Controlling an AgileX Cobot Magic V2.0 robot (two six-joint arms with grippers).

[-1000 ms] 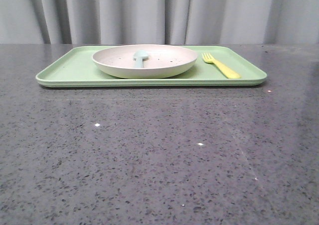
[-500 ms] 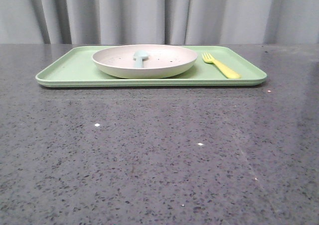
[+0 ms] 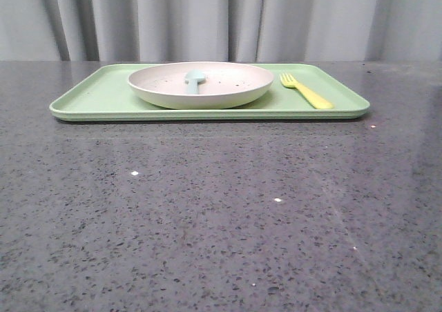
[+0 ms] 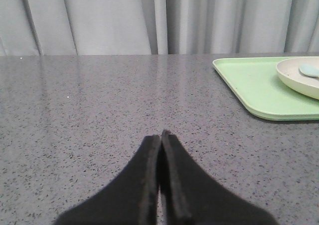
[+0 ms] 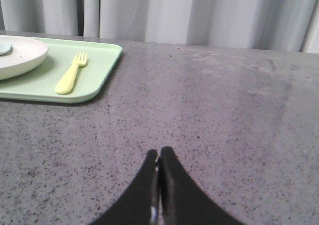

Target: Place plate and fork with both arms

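Observation:
The speckled cream plate sits on the light-green tray at the far side of the table, and its edge shows in both wrist views: plate, plate. The pale-yellow fork lies on the tray to the right of the plate; the right wrist view shows the fork too. My left gripper is shut and empty, low over bare table left of the tray. My right gripper is shut and empty, right of the tray. Neither arm shows in the front view.
A light-blue spoon lies in the plate. The tray and tray stand on a dark speckled stone table. A grey curtain hangs behind the table.

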